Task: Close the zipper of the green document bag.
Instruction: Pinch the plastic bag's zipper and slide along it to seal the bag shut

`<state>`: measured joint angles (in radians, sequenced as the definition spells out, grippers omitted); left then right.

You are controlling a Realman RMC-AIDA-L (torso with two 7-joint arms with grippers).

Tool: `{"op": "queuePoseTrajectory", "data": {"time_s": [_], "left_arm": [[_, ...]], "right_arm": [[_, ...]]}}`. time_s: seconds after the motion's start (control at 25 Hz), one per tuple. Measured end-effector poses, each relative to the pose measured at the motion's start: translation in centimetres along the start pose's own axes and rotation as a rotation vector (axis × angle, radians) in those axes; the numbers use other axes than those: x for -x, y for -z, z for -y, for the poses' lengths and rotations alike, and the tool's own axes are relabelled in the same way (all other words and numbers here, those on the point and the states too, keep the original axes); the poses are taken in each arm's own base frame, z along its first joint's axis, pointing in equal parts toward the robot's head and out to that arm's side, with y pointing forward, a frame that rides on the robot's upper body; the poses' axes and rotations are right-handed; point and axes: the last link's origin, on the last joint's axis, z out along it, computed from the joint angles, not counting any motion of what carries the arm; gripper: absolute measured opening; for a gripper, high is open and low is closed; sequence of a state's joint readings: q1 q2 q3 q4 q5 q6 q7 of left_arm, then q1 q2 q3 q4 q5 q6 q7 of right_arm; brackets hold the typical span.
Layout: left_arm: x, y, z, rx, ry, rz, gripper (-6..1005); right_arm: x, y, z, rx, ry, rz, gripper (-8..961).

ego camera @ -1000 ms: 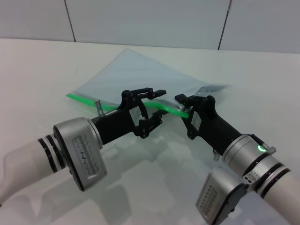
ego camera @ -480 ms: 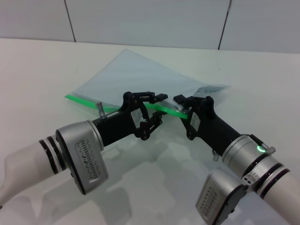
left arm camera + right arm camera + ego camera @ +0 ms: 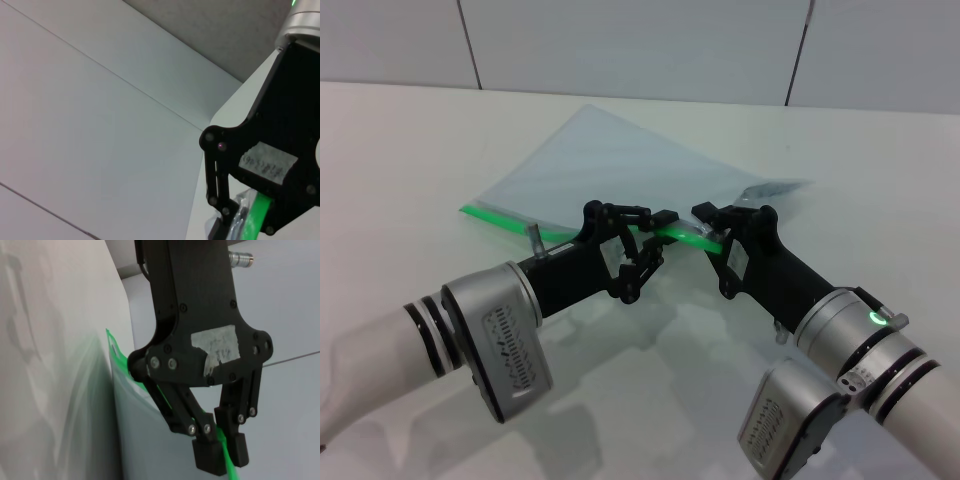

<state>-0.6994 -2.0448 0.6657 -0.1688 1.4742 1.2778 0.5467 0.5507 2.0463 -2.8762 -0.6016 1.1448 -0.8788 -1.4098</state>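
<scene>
1. White table (image 3: 410, 150) under both arms, running out past the fingertips to a pale panelled wall (image 3: 620, 45) at the back.
2. The green document bag (image 3: 610, 165), lying flat on the table for most of its area and stretching away beyond both grippers, with one corner pointing toward the wall. Translucent pale blue-grey. Near edge raised slightly off the table by the right-hand fingers.
3. Left gripper (image 3: 658, 236), reaching in from the robot's left over the bag's near long edge, fingertips aimed at the right-hand fingers and just beside them. In the right wrist view, its two black pads (image 3: 209, 460) drawn in to a narrow slot with the green strip running through it, so closed down on the strip rather than spread.
4. Right gripper (image 3: 708, 225), coming in from the robot's right at the same edge, tip to tip with the left one. Fingers closed on the strip and the clear plastic beside it, as seen from the left wrist view.
5. The zipper (image 3: 500, 215), a thin bright green line along the bag's near long edge. Free end trailing off past the left arm's outer side, other end passing through both sets of fingers. Between the two grips, only a short length showing.
6. Slider tab: cannot tell where among the fingers.
</scene>
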Motion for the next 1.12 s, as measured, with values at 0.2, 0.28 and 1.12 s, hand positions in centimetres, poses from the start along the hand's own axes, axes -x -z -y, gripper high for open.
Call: {"op": "queuePoseTrajectory", "data": {"time_s": [0.2,0.28,1.12], "left_arm": [[-0.02,0.01,-0.06,0.000,0.001,0.000,133],[-0.03,0.01,-0.08,0.000,0.001,0.000,116],[0.50,0.62,0.05,-0.035,0.022,0.035,86]], "right_arm": [[0.04,0.00,0.00,0.000,0.000,0.002,46],[0.05,-0.01,0.00,0.000,0.000,0.002,46],[-0.38,0.10,0.07,-0.006,-0.065,-0.006,46]]}}
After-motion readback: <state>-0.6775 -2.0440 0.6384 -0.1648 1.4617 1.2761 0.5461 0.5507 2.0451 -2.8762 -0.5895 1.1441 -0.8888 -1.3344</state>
